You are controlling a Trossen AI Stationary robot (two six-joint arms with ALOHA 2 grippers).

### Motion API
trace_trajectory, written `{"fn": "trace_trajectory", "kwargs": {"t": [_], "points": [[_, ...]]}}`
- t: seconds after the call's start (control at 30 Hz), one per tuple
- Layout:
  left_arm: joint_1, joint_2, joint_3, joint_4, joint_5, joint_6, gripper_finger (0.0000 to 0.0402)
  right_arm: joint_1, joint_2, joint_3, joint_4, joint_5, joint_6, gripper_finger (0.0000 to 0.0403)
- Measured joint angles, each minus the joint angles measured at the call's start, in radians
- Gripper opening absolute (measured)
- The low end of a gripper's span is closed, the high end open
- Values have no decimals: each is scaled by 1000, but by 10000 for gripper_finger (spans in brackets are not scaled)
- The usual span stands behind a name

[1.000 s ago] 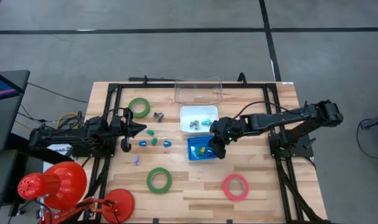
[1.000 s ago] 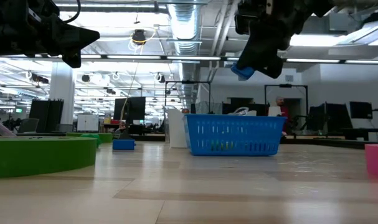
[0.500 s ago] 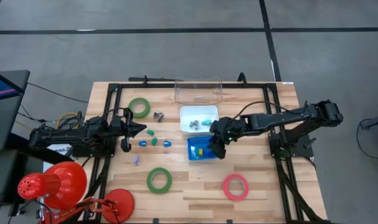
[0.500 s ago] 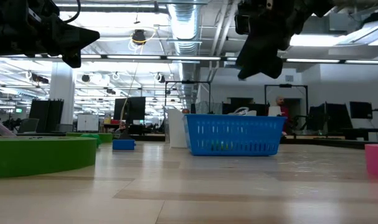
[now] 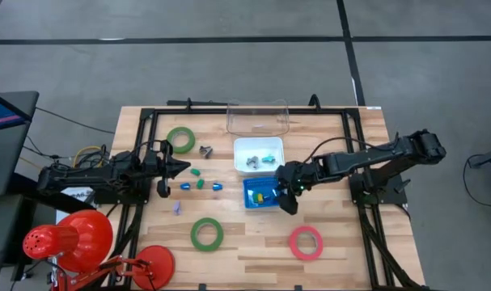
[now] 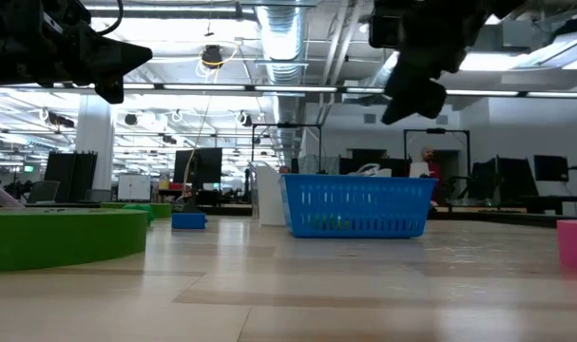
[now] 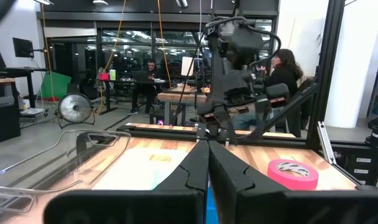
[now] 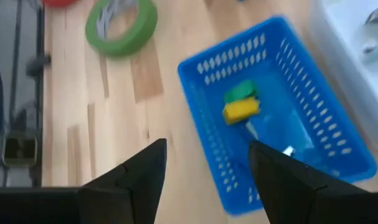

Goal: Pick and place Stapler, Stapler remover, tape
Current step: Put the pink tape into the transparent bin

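The wooden tabletop (image 5: 326,250) fills the middle of the floor, with a dark arm reaching in from each side. The right end effector (image 5: 288,200) hangs above the near right corner of the blue basket (image 5: 263,194), its two dark fingers (image 8: 131,180) spread wide apart with nothing between them. The left end effector (image 5: 179,167) hovers off to the left side of the tabletop, its fingers (image 7: 192,168) pressed together to a point and gripping nothing.

A clear bin (image 5: 257,117) sits at the far edge, and a white tray (image 5: 258,153) lies just behind the basket, touching or nearly so. The tape lies well spread out: one green tape ring (image 5: 180,139) near the far left, another green tape ring (image 5: 206,234) toward the near edge, and a pink tape ring (image 5: 306,242) at the near right, all flat on the wood.

Inside the basket lie a yellow piece (image 8: 240,111) and a green piece (image 8: 241,92), touching each other. A row of small green and blue pieces (image 5: 200,185) rests just past the left end effector's tip, and a small grey metal item (image 5: 205,150) lies beside the far green ring.
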Motion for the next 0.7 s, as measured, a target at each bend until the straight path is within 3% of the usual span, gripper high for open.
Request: {"fn": "trace_trajectory", "kwargs": {"t": [0.7], "points": [[0,0,0,0,0,0,3,304,0,0,-150,4,-13,218]]}}
